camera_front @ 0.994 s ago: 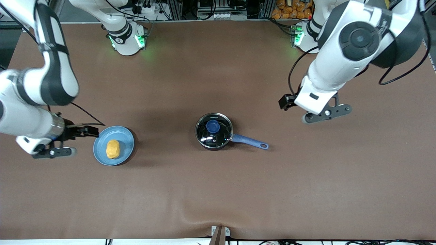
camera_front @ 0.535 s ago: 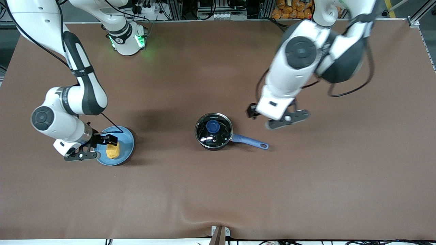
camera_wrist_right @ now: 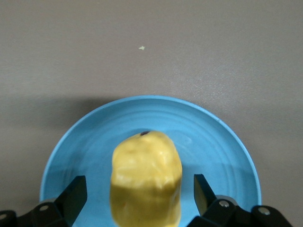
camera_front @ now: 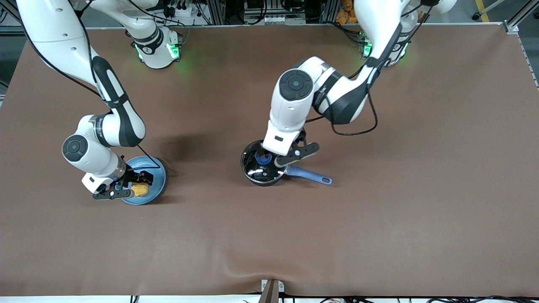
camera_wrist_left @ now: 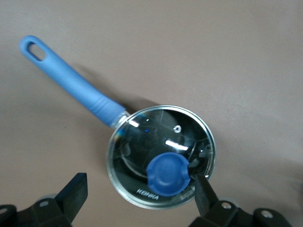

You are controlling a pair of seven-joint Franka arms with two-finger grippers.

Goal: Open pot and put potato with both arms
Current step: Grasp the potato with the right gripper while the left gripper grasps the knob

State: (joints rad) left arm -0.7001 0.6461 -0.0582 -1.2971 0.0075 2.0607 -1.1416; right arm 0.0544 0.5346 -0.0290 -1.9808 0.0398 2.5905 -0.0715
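Since earlier frames: left arm swung in, still well above its target; right arm now down at its target.

Right gripper [camera_front: 128, 189], fingers spread wide, straddled small lumpy yellow-orange potato [camera_wrist_right: 147, 182] on flat blue plate [camera_wrist_right: 215, 142], toward right arm's end of table. Looked light, firm, rounded; best pinched across narrow middle.

Left gripper [camera_front: 273, 158], fingers spread, hovered over small black saucepan [camera_front: 264, 168] mid-table, clear glass lid [camera_wrist_left: 161, 156] on. Fragile, slick; best taken by blue knob [camera_wrist_left: 166, 172], one fingertip [camera_wrist_left: 201, 187] just beside it.

The left gripper [camera_wrist_left: 137, 196] hangs over the pot [camera_wrist_left: 161, 156], fingers [camera_wrist_left: 204, 196] spread wide, one finger lined up just beside the lid's blue knob [camera_wrist_left: 167, 173].
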